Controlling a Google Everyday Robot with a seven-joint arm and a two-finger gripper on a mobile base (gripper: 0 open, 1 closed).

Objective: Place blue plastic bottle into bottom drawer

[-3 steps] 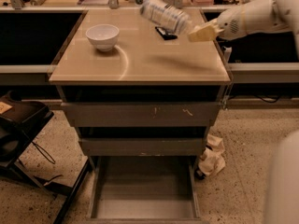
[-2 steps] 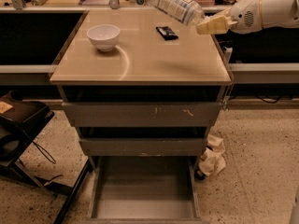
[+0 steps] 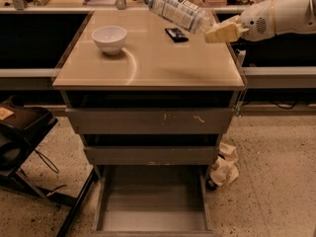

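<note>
In the upper right of the frame we see the gripper [image 3: 211,31] closed on one end of the blue plastic bottle [image 3: 175,8], which hangs tilted in the air above the back of the counter [image 3: 148,65], its free end pointing toward the upper middle of the frame. Just below the bottle a small black packet [image 3: 176,34] lies on the counter, and a white bowl [image 3: 109,37] sits further left; neither is touched. We judge the pick as done and the carry as the step in hand. The bottom drawer [image 3: 150,209] stands pulled open at the lower middle of the frame, its grey floor bare, well apart from the bottle and below the two upper drawers [image 3: 148,121], which are shut. The next move, as we read it, calls for bringing the bottle forward past the counter's front edge, then down in front of the upper drawers, before lowering it over the open tray and letting go.
</note>
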